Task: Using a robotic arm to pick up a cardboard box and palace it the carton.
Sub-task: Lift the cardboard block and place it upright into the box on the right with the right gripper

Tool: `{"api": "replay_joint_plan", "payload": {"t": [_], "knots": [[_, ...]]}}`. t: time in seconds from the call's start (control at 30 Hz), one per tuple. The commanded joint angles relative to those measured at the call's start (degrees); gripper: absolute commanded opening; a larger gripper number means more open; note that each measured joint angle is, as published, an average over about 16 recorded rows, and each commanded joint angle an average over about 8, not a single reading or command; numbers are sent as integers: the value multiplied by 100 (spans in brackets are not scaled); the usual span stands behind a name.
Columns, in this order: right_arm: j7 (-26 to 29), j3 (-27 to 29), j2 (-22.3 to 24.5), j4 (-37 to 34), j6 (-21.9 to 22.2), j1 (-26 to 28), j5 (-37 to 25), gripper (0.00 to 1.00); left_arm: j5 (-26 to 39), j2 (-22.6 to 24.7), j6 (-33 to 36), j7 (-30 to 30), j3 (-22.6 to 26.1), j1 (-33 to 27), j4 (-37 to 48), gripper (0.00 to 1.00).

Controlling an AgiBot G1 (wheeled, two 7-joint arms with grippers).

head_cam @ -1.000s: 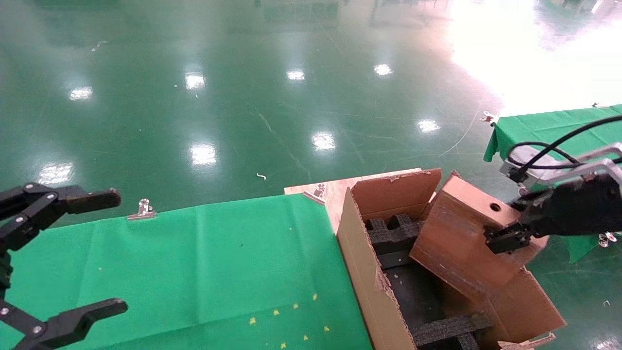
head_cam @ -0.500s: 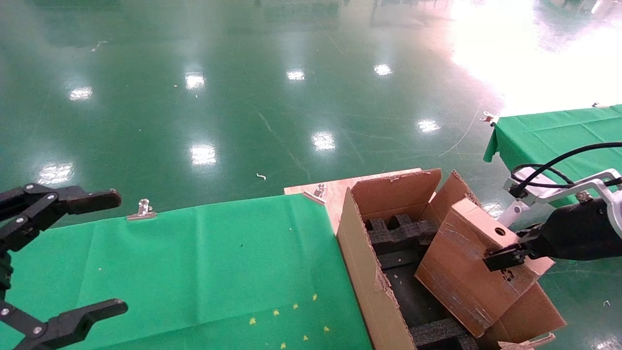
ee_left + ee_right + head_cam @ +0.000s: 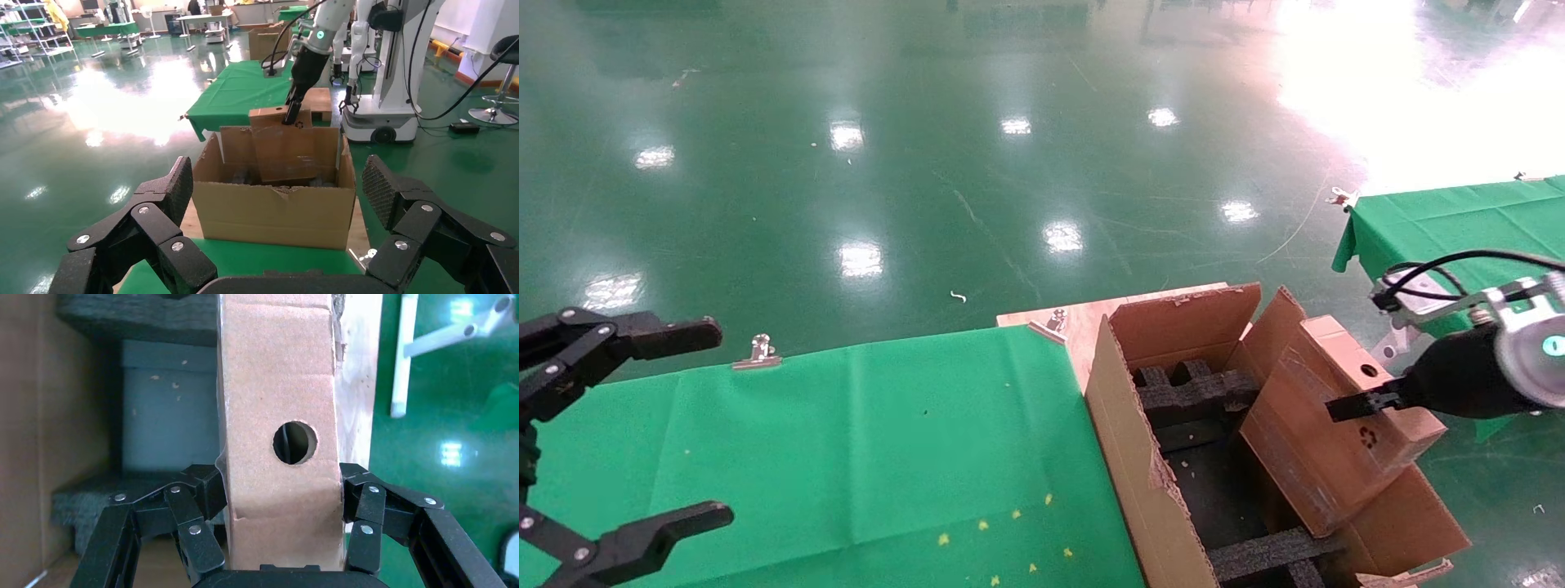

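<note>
The small brown cardboard box (image 3: 1307, 441), with a round hole in its top face, hangs tilted over the right side of the carton, its lower end down inside. My right gripper (image 3: 1369, 394) is shut on its upper end; in the right wrist view the fingers (image 3: 205, 496) press both sides of the cardboard box (image 3: 278, 386) just below the hole. The carton (image 3: 1128, 457) stands open with black foam blocks (image 3: 1189, 392) inside. The left wrist view shows the carton (image 3: 275, 214) and the box (image 3: 284, 153) in it. My left gripper (image 3: 721, 423) is open and empty at the far left.
A green cloth table (image 3: 870, 457) with metal clips (image 3: 760, 351) lies left of the carton. A wooden board (image 3: 1075, 322) sits under the carton. A second green table (image 3: 1426, 216) stands at the far right. The floor beyond is glossy green.
My right gripper has lowered the cardboard box and tipped it steeper, so its lower end sits deeper in the carton. The wrist has turned. The left arm has not moved.
</note>
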Motion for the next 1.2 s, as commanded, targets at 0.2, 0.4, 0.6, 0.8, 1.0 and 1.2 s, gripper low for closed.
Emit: {"api": "replay_joint_plan", "payload": {"t": [0.2,0.4,0.6,0.8,1.0,1.2], "knots": [[1117,-131,-326,64,146,-191,-560,0,-1,0,0,1,2,-1,0,100],[1568,-201,-517,77,231,-317,-844,0,-2,-1,-1,1,3,-1,0,100],[1763,-266,-625,77,367,-477,-978,0,-3,-1,-1,2,4,-1,0,100],[1952,-338,-693,69,598,-679,-1160,0,-3,-2,-2,3,5,-1,0,100],[2198,-416,-778,52,869,-931,-1339,0,-4,-2,-2,3,7,-2,0,100],[2448,-495,-838,17,1156,-1197,-1542,0,-5,-3,-3,4,8,-2,0,100]]}}
